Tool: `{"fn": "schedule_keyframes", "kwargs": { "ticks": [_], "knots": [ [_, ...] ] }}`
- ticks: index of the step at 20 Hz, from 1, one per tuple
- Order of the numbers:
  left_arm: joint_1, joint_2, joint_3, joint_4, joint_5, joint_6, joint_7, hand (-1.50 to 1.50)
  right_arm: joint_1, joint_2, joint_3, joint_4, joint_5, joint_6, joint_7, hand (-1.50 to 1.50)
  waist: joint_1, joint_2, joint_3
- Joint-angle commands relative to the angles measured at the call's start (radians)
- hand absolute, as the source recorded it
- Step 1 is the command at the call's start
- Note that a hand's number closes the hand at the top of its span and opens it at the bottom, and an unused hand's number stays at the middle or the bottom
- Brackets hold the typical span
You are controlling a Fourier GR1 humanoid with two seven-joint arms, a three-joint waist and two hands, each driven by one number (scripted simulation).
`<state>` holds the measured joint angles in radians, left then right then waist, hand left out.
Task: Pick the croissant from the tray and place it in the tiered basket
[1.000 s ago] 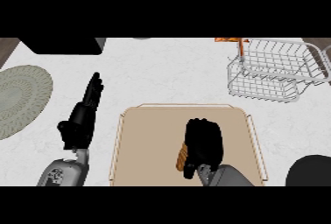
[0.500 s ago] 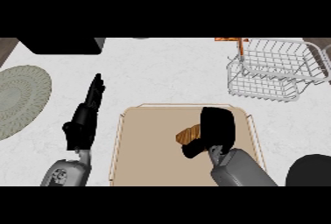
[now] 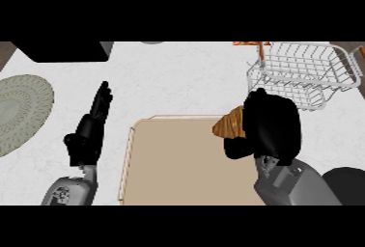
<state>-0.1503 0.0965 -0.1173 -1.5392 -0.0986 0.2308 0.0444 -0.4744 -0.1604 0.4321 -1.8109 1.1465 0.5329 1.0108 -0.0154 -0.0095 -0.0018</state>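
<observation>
In the head view my right hand (image 3: 271,123) is curled round a golden-brown croissant (image 3: 230,125) and holds it above the far right corner of the tan tray (image 3: 182,169). Only the croissant's left part shows past the black fingers. The white wire tiered basket (image 3: 303,72) stands at the upper right, just beyond the hand and apart from it. My left hand (image 3: 91,128) rests open on the counter left of the tray, fingers straight and pointing away.
A round woven mat (image 3: 18,113) lies at the left edge. A black box (image 3: 64,50) sits at the far left corner. A dark round object (image 3: 349,181) shows at the lower right. Something orange (image 3: 249,44) peeks behind the basket.
My right hand closed on the croissant on the tray, lifted it and carried it up and to the right toward the basket. The left hand stayed in place.
</observation>
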Motion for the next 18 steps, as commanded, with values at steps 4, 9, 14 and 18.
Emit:
{"fn": "schedule_keyframes", "kwargs": {
  "ticks": [4, 9, 14, 18],
  "knots": [
    [0.019, -0.003, -0.007, -0.033, -0.011, 0.007, 0.021, 0.00, -0.203, 0.042, -0.190, -0.163, 0.006, 0.327, 0.177, 1.50, 0.007, -0.001, 0.000],
    [-0.001, 0.001, 0.004, -0.010, -0.002, -0.008, 0.011, 0.00, -0.366, 0.080, -0.328, -0.181, 0.006, 0.459, 0.155, 1.50, 0.006, -0.001, -0.001],
    [0.041, 0.018, 0.002, -0.038, 0.009, -0.035, -0.003, 0.00, -0.501, 0.157, -0.512, -0.105, 0.010, 0.405, 0.126, 1.50, 0.021, 0.003, 0.000],
    [0.034, -0.023, -0.033, -0.013, -0.029, -0.005, -0.024, 0.00, -0.574, 0.159, -0.529, 0.005, 0.013, 0.321, 0.136, 1.50, 0.025, 0.008, 0.001]
  ]
}}
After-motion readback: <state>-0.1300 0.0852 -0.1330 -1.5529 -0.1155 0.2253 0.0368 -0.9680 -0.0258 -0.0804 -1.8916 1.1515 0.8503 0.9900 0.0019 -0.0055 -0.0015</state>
